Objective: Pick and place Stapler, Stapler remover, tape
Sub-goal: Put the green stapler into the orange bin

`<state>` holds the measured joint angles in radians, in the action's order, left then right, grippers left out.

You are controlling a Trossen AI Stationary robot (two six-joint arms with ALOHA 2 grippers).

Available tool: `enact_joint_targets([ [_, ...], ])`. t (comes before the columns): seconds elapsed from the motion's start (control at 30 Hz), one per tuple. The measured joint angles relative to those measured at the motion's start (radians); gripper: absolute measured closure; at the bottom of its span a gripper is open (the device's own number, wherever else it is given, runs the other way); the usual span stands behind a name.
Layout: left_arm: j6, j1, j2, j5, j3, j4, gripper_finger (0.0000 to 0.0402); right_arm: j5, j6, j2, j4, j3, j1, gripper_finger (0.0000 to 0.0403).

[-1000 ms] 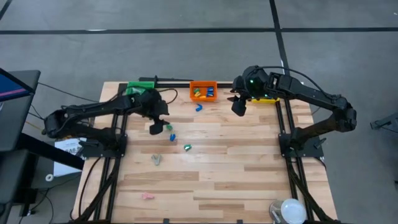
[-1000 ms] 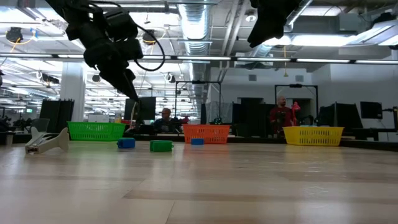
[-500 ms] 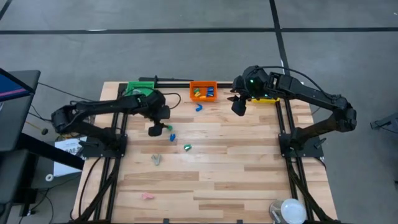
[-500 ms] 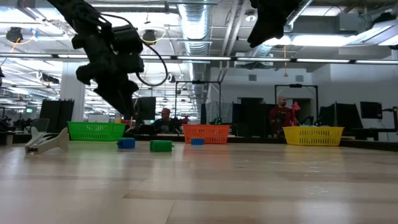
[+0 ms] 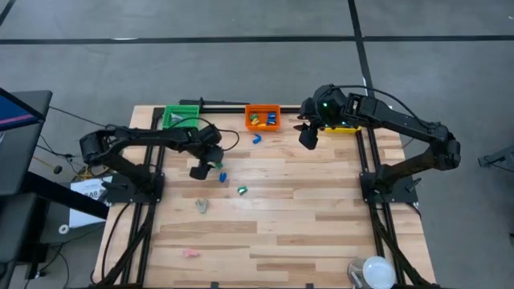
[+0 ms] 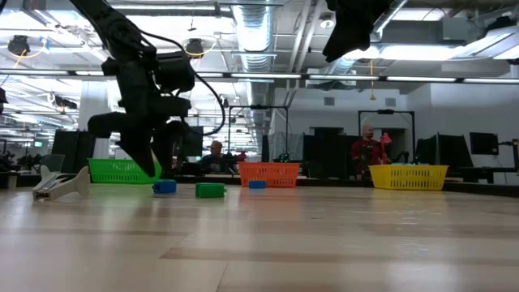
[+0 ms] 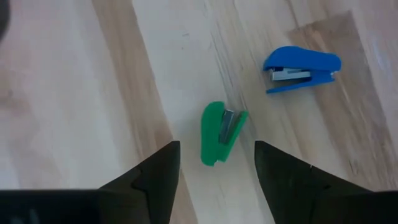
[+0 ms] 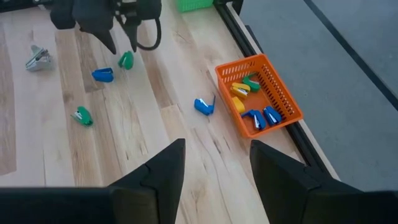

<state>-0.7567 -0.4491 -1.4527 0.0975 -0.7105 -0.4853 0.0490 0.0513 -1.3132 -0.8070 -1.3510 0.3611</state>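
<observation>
My left gripper (image 7: 214,180) hangs open, pointing down over a green stapler (image 7: 221,132) that lies flat on the wooden table, just ahead of the gap between the fingers. A blue stapler (image 7: 303,68) lies beside it. In the high view the left gripper (image 5: 199,171) is at the table's far left part. Another green stapler (image 5: 241,190) and a pale stapler remover (image 5: 202,206) lie nearer the table's middle. My right gripper (image 8: 214,180) waits open, high above the far right, near the orange bin (image 8: 258,93). The tape is out of view.
The orange bin (image 5: 263,117) holds several staplers, and a blue stapler (image 5: 257,138) lies just in front of it. A green bin (image 5: 178,116) stands far left, a yellow bin (image 6: 408,176) far right. A pink thing (image 5: 190,253) lies near the front edge.
My left gripper has come down toward the table over the green stapler and has rolled about its wrist on the way. The staplers and the remover lie where they were.
</observation>
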Motion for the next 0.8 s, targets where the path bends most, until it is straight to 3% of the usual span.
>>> enact_joint_targets([
  [0.67,-0.025,0.000,-0.089,-0.003,0.000,0.067,0.0212,0.002,0.000,0.000,0.000,0.000,0.000,0.0230],
  [0.8,-0.025,0.002,-0.089,0.000,0.000,0.069,0.0229,0.002,0.000,0.000,0.000,0.000,0.000,0.0230],
])
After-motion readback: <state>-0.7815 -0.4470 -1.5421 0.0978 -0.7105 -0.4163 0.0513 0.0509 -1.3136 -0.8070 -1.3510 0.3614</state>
